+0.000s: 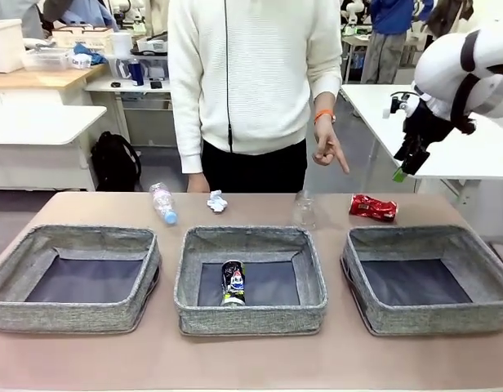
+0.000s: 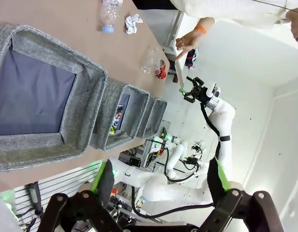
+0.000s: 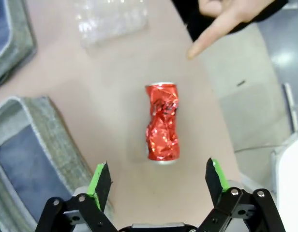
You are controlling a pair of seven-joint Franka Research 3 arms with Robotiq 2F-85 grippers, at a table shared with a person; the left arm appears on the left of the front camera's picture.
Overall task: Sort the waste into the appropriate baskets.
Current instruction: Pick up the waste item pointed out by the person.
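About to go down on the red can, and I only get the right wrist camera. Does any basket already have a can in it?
Observer: Yes. The crushed dark can lies in the middle basket.
Operator: What other waste is out, past what I see?
Observer: A clear plastic bottle and a crumpled paper wad lie near the far edge of the table.
Operator: How high am I?
Observer: From the front, the right gripper hangs open well above the table, up and to the right of the red can.
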